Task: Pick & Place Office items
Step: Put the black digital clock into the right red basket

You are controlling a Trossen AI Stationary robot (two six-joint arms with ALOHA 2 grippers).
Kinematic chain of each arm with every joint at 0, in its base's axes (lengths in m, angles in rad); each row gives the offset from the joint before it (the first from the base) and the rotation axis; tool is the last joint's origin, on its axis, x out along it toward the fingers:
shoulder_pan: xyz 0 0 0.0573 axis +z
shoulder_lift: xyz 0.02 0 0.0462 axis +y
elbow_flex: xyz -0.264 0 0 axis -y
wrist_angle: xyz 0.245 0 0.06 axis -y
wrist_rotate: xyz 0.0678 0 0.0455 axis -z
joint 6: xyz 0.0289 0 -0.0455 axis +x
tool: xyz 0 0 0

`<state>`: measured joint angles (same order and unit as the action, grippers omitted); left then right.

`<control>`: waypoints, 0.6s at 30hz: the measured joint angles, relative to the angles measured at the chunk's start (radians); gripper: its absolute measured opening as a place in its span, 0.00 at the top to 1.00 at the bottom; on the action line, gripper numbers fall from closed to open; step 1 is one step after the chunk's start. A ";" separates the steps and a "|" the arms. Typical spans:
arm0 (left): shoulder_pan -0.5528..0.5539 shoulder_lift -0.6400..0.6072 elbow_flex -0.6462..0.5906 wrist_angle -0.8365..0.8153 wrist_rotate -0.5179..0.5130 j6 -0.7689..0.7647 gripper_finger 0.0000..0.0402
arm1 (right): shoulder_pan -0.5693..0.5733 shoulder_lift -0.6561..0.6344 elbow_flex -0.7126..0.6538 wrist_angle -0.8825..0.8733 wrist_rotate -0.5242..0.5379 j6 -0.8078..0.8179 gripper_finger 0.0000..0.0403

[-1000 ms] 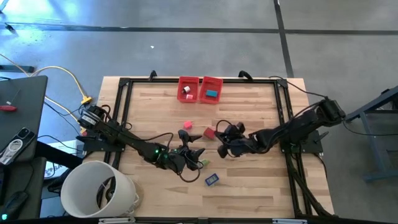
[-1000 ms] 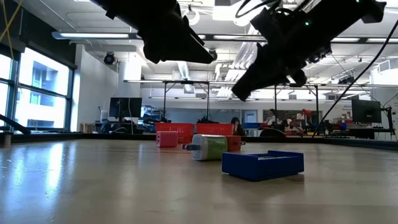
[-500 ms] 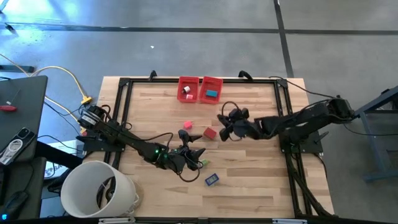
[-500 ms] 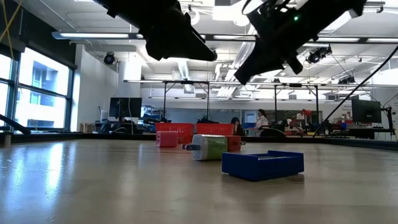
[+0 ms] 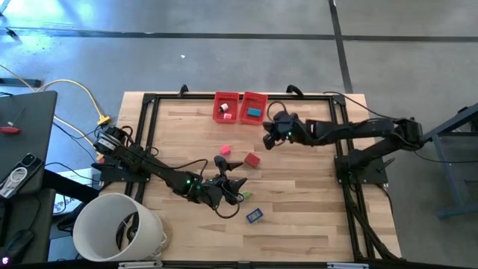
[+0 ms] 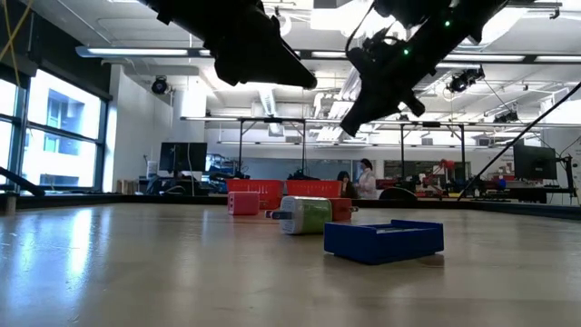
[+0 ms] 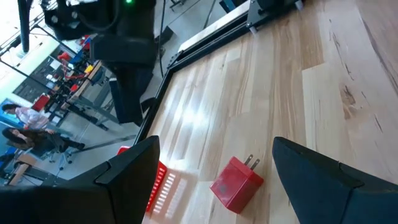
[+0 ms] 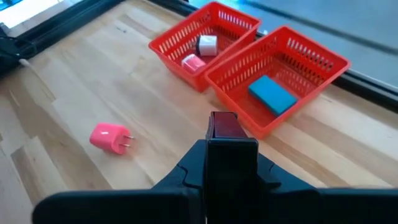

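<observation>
Right gripper (image 5: pixel 267 136) now up beside the red bins (image 5: pixel 240 106), moved away from the red plug (image 5: pixel 252 158) near table centre; jaws shut, empty. Nothing to drop into the bin holding the teal piece (image 8: pixel 271 93). Left gripper (image 5: pixel 237 188) unmoved, jaws wide, empty, well short of the bins, near the dark blue piece (image 5: pixel 254 216).

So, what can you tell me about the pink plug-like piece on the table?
The small pink plastic plug adapter is a rounded block with two short metal prongs at one end. It lies on its side on the bare wooden table, apart from the two red mesh baskets; nothing touches it.
</observation>
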<state>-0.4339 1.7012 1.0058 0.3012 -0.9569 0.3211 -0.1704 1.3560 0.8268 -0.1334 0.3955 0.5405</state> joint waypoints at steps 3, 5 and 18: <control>0.000 0.000 0.000 0.000 0.000 0.000 0.25 | -0.046 0.006 0.000 0.001 -0.060 -0.020 0.90; 0.000 0.000 0.000 0.000 0.000 0.000 0.25 | -0.068 0.008 0.000 -0.003 -0.077 -0.032 0.90; 0.033 0.000 0.000 0.054 0.177 -0.044 0.25 | -0.125 0.008 0.001 -0.001 -0.145 -0.101 0.90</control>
<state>-0.4009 1.7008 1.0058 0.3555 -0.7795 0.2767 -0.2958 1.3643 0.8276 -0.1348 0.2508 0.4392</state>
